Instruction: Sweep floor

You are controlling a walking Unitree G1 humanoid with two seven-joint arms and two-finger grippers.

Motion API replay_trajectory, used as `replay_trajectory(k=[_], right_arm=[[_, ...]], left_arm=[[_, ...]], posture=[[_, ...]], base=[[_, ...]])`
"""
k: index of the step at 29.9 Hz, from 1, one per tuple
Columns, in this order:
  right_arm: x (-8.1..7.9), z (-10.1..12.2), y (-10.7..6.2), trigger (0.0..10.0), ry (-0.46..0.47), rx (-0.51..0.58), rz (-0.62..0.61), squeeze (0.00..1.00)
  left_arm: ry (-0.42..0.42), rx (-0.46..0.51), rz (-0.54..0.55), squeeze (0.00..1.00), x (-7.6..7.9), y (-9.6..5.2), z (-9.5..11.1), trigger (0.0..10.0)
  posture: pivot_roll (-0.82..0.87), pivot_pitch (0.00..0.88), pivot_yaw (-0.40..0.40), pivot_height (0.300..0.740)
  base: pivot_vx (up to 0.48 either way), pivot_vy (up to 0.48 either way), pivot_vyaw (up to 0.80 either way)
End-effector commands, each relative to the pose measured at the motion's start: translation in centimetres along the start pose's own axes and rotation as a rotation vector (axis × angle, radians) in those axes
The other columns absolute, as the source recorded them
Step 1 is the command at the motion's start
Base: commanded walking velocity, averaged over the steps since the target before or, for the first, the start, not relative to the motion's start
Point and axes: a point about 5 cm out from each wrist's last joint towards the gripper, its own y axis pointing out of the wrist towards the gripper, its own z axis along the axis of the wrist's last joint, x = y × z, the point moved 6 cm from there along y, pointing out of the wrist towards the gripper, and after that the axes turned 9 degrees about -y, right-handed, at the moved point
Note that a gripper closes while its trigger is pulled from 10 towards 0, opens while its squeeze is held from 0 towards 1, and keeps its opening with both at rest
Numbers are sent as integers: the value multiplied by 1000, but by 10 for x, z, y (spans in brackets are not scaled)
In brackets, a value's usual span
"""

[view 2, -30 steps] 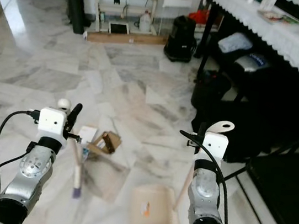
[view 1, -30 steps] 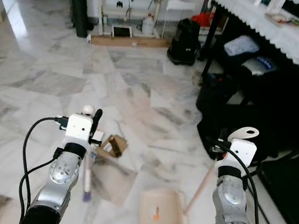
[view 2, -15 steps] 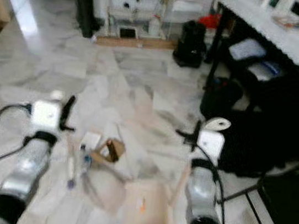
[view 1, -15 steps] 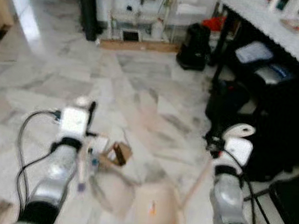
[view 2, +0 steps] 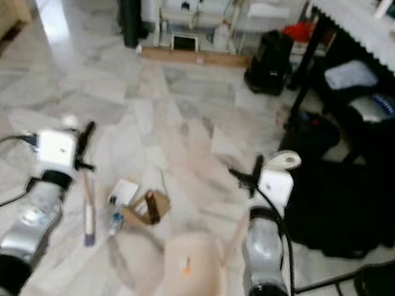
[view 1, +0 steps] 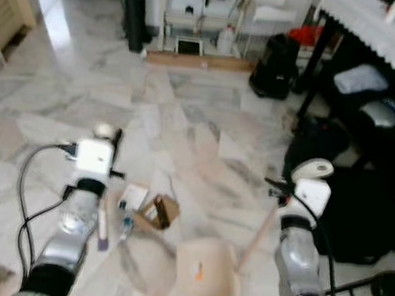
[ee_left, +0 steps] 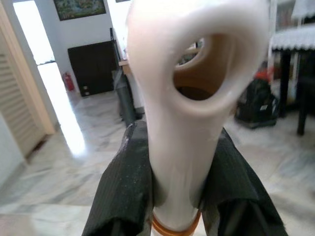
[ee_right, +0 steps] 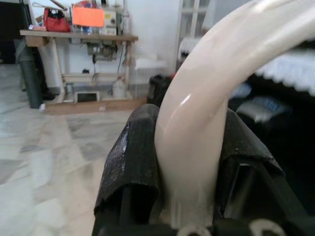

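Left end effector (ee_left: pixel 177 196) raised at about 9 o'clock of the scene, forearm angled up and forward, black fingers (ee_left: pixel 123 187) clamped on the broom (view 1: pixel 103 217) handle; handle's looped end (ee_left: pixel 197 73) projecting beyond the fingers. Broom shaft running down along the forearm toward the floor (view 1: pixel 187 117), purple tip near 7 o'clock. Right end effector (ee_right: pixel 189 196) held at about 3 o'clock, forearm likewise raised, fingers (ee_right: pixel 130 162) closed on the curved dustpan handle (ee_right: pixel 206 108). Handle slanting down to the dustpan (view 1: pixel 205 274) resting flat on the floor at 6 o'clock between the two arms. Inside the pan, one small orange bit (view 1: pixel 198 271). Just at 10 o'clock of the pan, litter on the marble: torn brown carton (view 1: pixel 159 212), white card (view 1: pixel 132 197), small bottle (view 1: pixel 125 226).
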Motion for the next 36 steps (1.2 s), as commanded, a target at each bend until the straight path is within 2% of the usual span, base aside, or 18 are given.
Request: replay_trajectory(k=[1,36], right_arm=[[-4,14,6,10000,22,45,0,0],[-9,13,4,10000,34,41,17,0]], left_arm=[[18,80,-4,0,-4,7,20,10000],[22,83,-9,0,-5,7,22,10000]], posture=[[35,0,-52,740],[36,0,-50,740]], base=[[330,0,0],[331,0,0]])
